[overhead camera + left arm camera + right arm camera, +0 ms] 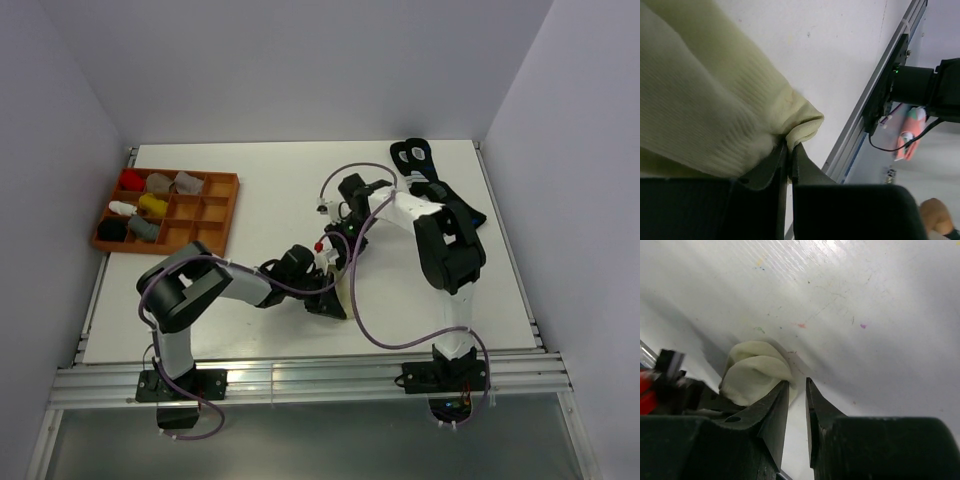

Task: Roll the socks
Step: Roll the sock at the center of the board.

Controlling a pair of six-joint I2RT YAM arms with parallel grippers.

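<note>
Progress partial: cream sock (755, 372) bunched at 10 o'clock of right gripper (797, 382), jaws narrowly apart, empty; left gripper (789, 147) pinches its edge; taupe sock not made out, roll judged unfinished

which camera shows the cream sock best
Left wrist: the cream sock fills much of the frame, ribbing clear, an edge pinched in the left gripper. Right wrist shows the sock as a small bunched lump beside the right gripper. From the top external view the arms hide nearly all of it.
</note>
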